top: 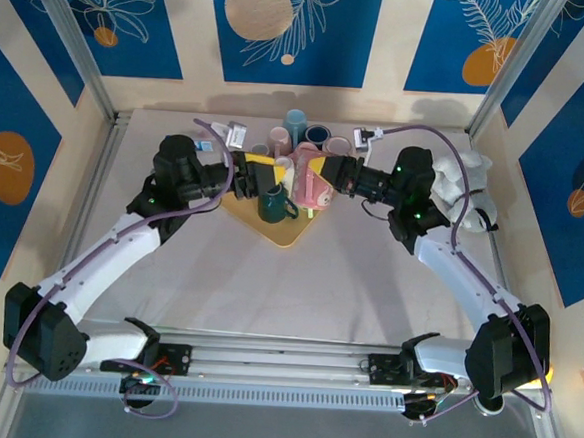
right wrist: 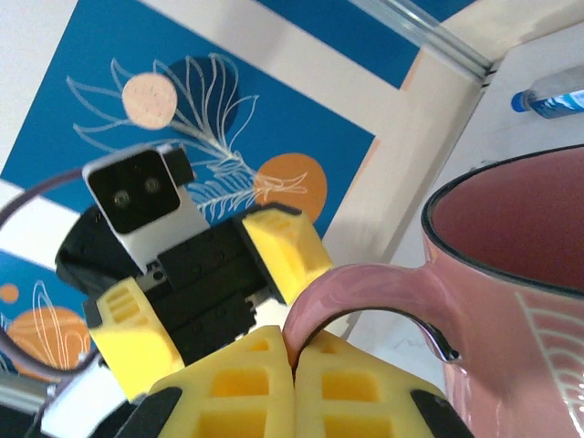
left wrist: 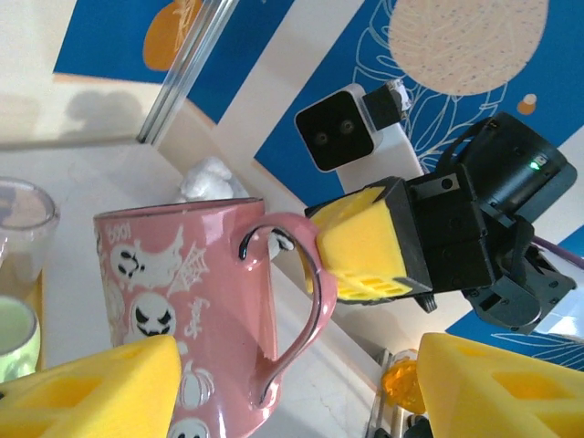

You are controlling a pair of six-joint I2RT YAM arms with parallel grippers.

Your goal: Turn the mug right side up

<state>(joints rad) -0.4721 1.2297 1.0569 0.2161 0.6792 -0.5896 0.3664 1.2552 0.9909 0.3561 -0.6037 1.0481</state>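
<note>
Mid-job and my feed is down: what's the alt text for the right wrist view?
The right gripper is shut on the handle of the pink mug, whose dark-rimmed mouth is in view at right. Opposite, the left gripper is open, against a blue patterned wall.

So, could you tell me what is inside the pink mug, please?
In the right wrist view the pink mug shows a bare pink inner wall with nothing against it. Its bottom is hidden by the rim and the picture's edge, so deeper contents cannot be ruled out.
</note>
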